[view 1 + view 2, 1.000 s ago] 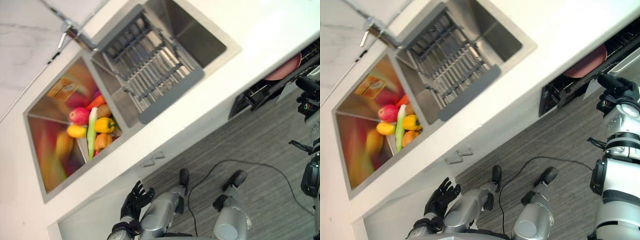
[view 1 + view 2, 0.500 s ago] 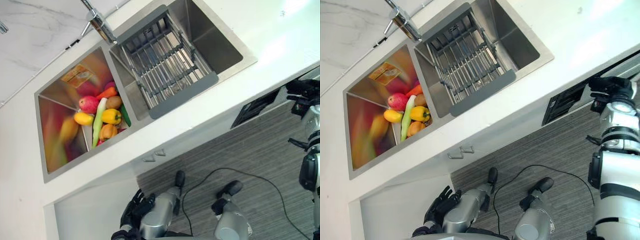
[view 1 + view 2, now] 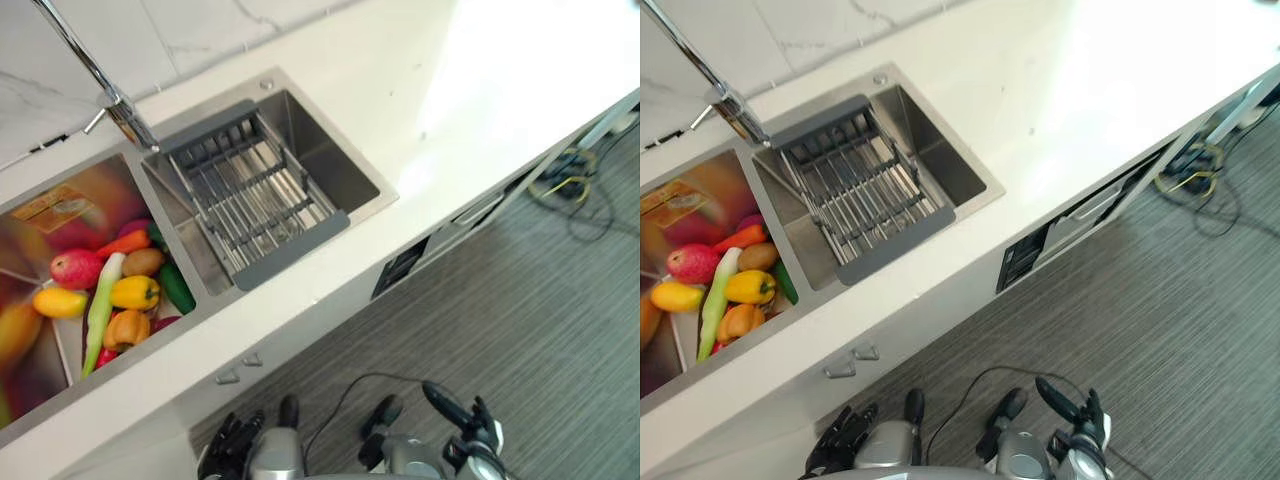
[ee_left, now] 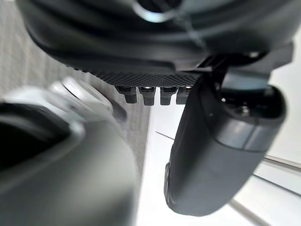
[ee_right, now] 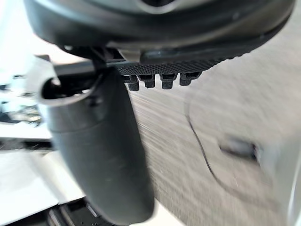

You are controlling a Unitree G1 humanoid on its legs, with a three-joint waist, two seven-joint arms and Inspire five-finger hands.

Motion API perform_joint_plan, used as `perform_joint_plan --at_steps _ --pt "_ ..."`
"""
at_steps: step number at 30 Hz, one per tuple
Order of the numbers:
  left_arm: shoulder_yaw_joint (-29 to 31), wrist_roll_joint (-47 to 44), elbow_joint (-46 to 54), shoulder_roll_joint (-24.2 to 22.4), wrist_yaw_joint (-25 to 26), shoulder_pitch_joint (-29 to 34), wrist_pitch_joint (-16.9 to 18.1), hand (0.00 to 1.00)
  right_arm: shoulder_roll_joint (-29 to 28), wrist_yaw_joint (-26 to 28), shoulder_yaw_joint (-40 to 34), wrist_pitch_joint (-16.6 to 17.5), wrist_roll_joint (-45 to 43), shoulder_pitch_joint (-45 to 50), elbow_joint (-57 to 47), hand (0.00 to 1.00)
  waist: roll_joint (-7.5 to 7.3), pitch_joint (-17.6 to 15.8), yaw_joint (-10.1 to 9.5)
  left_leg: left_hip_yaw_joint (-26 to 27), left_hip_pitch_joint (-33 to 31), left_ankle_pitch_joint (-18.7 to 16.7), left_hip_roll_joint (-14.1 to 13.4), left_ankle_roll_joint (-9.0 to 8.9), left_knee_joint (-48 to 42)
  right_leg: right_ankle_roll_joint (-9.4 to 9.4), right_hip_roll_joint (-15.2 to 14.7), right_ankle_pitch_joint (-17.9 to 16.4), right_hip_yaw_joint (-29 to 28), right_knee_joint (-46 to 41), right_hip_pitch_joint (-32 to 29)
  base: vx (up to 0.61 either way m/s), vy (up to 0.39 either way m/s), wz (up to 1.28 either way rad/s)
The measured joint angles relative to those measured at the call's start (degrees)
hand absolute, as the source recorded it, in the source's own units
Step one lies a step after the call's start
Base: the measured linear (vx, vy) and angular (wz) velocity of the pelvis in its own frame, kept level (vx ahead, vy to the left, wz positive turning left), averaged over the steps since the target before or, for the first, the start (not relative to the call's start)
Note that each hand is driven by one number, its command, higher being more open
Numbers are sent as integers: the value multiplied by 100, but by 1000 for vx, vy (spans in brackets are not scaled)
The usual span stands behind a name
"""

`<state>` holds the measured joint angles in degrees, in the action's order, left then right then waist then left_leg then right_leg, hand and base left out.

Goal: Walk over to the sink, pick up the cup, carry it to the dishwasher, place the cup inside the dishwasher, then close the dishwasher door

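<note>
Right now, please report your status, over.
Left robot hand, right robot hand open, empty. Steel double sink ahead: grey slatted rack in one basin, colourful produce in other.

A white counter (image 3: 480,90) ran across the head views from seven o'clock to one o'clock. A steel double sink (image 3: 325,145) was set into it toward ten o'clock. A grey drying rack (image 3: 250,205) sat across its three o'clock basin. The nine o'clock basin held heaped fruit and vegetables (image 3: 135,292). Grey striped floor (image 3: 540,330) lay at five o'clock, with loose cables (image 3: 565,175) at two o'clock.
</note>
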<state>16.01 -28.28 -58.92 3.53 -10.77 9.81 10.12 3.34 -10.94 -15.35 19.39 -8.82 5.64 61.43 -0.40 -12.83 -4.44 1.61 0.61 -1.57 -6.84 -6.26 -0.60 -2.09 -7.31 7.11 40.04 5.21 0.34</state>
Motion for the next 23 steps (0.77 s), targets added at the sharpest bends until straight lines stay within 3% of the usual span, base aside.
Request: perform_joint_plan --at_steps 1,3,4,5,6,7,9,10,12,13,14,15,16,18,20,21,23 --pt "-4 -3 11 20 74 -28 -5 100 -19 29 63 -218 324 3 7 100 -63 43 12 -4 85 -8 14 4 2 -15 -14 -7 3 0 88 7 51 -1" --pt "-6 1 17 9 113 -46 -7 100 -25 110 134 -409 579 -8 23 100 -61 60 18 -33 142 -8 29 6 11 -29 -31 -15 44 -1 168 -19 38 11" --pt "-6 16 13 -7 146 -44 -44 100 -29 236 148 -663 728 -38 14 100 -36 132 64 146 165 1 10 19 90 -70 -72 -46 163 -20 222 -30 44 62" --pt "-8 31 -2 5 180 -55 -140 100 -4 262 115 -877 809 -41 -13 100 -18 249 230 1067 169 3 -170 126 135 -101 -177 -51 487 -28 341 -6 51 98" --pt "-22 55 -2 -2 187 -76 -162 100 43 253 111 -943 841 -27 -12 100 -15 290 337 1538 183 29 -263 165 134 -153 -258 -65 729 -28 442 37 88 199" --pt "-73 155 -2 -94 180 -169 -223 100 224 306 115 -1160 870 142 -36 100 42 328 475 1858 266 268 -342 15 226 -294 -349 -42 1243 -35 780 53 97 173" --pt "-57 160 11 -158 177 -162 -245 100 340 351 99 -1351 860 293 7 100 55 367 303 1635 422 477 -203 -67 354 -392 -436 2 1418 -38 1022 61 201 104" --pt "-41 269 0 -136 189 -137 -287 100 323 385 98 -1359 839 402 -7 100 22 409 241 1550 447 406 -114 29 390 -466 -614 -30 1453 -284 1051 124 315 46" --pt "-93 490 -15 -55 218 -83 -293 100 293 501 91 -1346 774 398 -19 100 60 428 271 1483 432 371 -112 87 456 -455 -1063 -188 1169 -1355 704 151 283 26" --pt "-165 618 -31 22 227 -43 -295 100 279 600 13 -1321 737 418 -96 100 47 420 305 1438 415 360 -115 111 450 -319 -1328 -246 836 -2079 427 155 266 27" --pt "-319 859 -30 174 253 1 -292 100 221 679 -25 -1212 726 415 -140 100 -7 391 363 1289 417 323 -41 199 405 -80 -1641 -193 122 -3036 45 197 271 59" --pt "-510 1044 -29 397 314 12 -305 100 87 738 -99 -1073 716 421 -162 100 -98 338 491 1064 444 317 -42 258 371 -144 -1627 -225 -730 -3549 -269 190 172 74" --pt "-536 1040 -30 487 342 -1 -343 100 3 746 -125 -993 733 409 -169 100 -137 332 547 941 423 323 -125 279 359 -334 -1422 -512 -1107 -3508 -321 157 31 102" --pt "-527 995 -36 544 489 -171 -442 100 -75 756 -107 -718 805 467 -192 100 -148 329 603 334 250 364 -283 281 327 -377 -382 -1217 -2087 -2420 -233 99 -67 122" --pt "-520 993 -40 449 548 -287 -476 100 -85 698 8 -617 798 467 -224 100 -179 319 597 5 182 383 -205 243 366 -388 -4 -1193 -2421 -1321 -216 77 -126 103" --pt "-496 1014 -38 461 565 -292 -478 100 -142 682 101 -529 798 436 -246 100 -366 286 598 -97 192 375 4 190 398 -351 -38 -934 -2702 -917 -257 59 -180 92" --pt "-459 1026 -174 305 586 -364 -455 100 -29 671 82 -524 798 381 -227 100 -213 283 662 -240 218 440 -62 36 469 -331 56 -1083 -2706 -1201 -213 83 -142 68"
